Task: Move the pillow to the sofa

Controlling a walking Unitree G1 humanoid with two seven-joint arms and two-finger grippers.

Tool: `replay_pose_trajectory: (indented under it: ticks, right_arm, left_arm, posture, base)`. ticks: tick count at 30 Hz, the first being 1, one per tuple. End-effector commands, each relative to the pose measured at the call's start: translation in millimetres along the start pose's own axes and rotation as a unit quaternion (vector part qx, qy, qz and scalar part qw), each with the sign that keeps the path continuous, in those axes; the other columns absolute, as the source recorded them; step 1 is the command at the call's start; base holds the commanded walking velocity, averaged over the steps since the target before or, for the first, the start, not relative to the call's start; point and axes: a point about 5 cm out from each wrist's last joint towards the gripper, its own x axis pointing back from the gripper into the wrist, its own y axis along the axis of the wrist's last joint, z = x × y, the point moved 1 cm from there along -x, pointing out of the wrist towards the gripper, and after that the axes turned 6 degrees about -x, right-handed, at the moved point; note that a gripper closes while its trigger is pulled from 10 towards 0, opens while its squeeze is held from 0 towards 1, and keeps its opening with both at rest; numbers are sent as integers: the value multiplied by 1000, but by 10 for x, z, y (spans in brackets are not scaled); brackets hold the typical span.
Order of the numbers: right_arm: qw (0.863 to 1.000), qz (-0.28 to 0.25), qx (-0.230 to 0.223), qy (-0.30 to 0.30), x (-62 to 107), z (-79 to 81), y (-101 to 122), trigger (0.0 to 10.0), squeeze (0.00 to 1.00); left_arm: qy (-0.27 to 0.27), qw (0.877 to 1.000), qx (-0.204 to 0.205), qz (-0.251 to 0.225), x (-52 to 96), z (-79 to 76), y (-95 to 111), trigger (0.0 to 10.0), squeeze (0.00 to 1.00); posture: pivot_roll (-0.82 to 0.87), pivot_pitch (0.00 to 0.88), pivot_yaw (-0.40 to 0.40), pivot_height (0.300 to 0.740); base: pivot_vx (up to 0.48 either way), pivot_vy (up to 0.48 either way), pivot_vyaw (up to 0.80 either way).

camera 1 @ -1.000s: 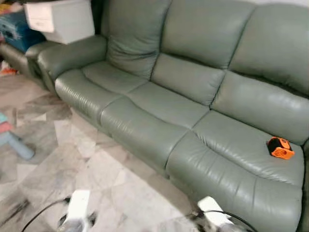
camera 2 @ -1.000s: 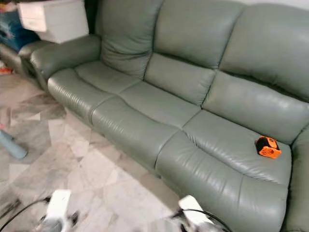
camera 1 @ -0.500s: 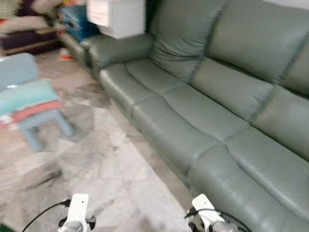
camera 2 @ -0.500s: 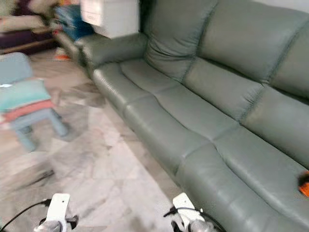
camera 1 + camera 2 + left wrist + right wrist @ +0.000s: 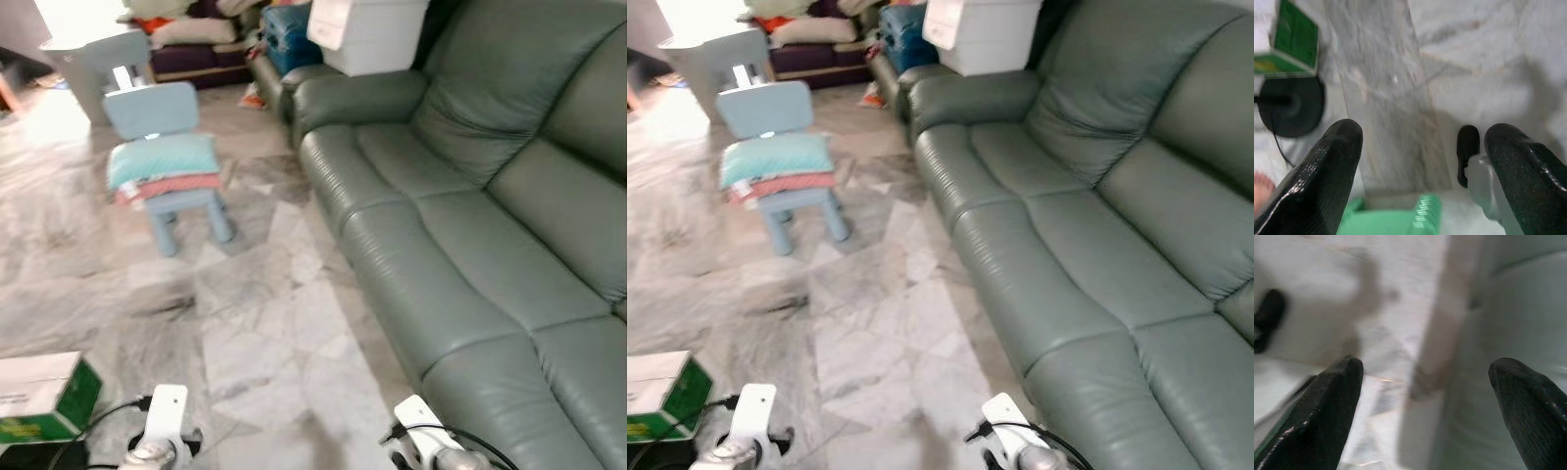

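Observation:
A teal pillow lies on the seat of a small light-blue chair, on top of a pink-red cushion; the chair stands on the marble floor to the far left. The grey-green leather sofa runs along the right side. My two arms hang low near my body, the left arm and the right arm, far from the pillow. The left gripper is open over the floor with nothing between its fingers. The right gripper is open too, beside the sofa's front.
A white storage box sits on the sofa's far armrest. A green and white carton and a black round base with a cable lie on the floor by my left side. Clutter and another low seat stand at the back.
The camera has swung left: the sofa has slid to the right, the orange object has left the picture, and the chair with the pillow and the green carton have come in.

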Motion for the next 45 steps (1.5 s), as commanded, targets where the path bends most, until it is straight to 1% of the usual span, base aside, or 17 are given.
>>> replay_pose_trajectory:
  ticks: [1,5,7,12,13,15,16,20,37,45]
  right_arm:
    - [1000,-13,-7,-3,-20,49,115,10000,0]
    - [1000,-16,-12,5,-31,102,159,10000,0]
    - [1000,-14,-1,8,-31,111,152,10000,0]
    - [1000,-14,-1,8,-31,111,152,10000,0]
    - [1000,-14,3,10,-30,117,144,10000,0]
    - [1000,-14,3,10,-30,117,144,10000,0]
    - [1000,-8,1,10,-22,107,79,10000,0]
    - [1000,-3,6,9,-17,99,41,10000,0]
    - [1000,-2,-1,6,-24,136,57,10000,0]
    - [1000,2,-3,5,-20,140,14,10000,0]
  left_arm:
    - [11,1000,-7,-2,-2,63,38,10000,0]
    - [11,1000,-16,-1,-2,79,36,10000,0]
    - [11,1000,-18,-1,-2,84,37,10000,0]
    - [11,1000,-18,-1,-2,84,37,10000,0]
    - [11,1000,-19,-1,-2,85,36,10000,0]
    - [11,1000,-19,-1,-2,85,36,10000,0]
    - [8,1000,-23,2,-1,90,23,10000,0]
    - [6,1000,-30,2,-1,94,19,10000,0]
    - [4,1000,-16,2,-1,101,31,10000,0]
    - [3,1000,-13,3,-1,106,20,10000,0]
  posture:
    - [-70,0,-25,740]
    - [-65,0,-21,740]
    - [-62,0,-17,740]
    - [-62,0,-17,740]
    - [0,0,0,740]
    - [0,0,0,740]
    - [-62,0,-16,740]
    - [-60,0,-16,740]
    - [-58,14,-18,740]
    - [-59,22,-19,740]
  base:
    - [0,0,0]
    - [0,0,0]
    - [0,0,0]
    - [0,0,0]
    - [0,0,0]
    - [0,0,0]
    - [0,0,0]
    - [0,0,0]
    - [0,0,0]
    - [0,0,0]
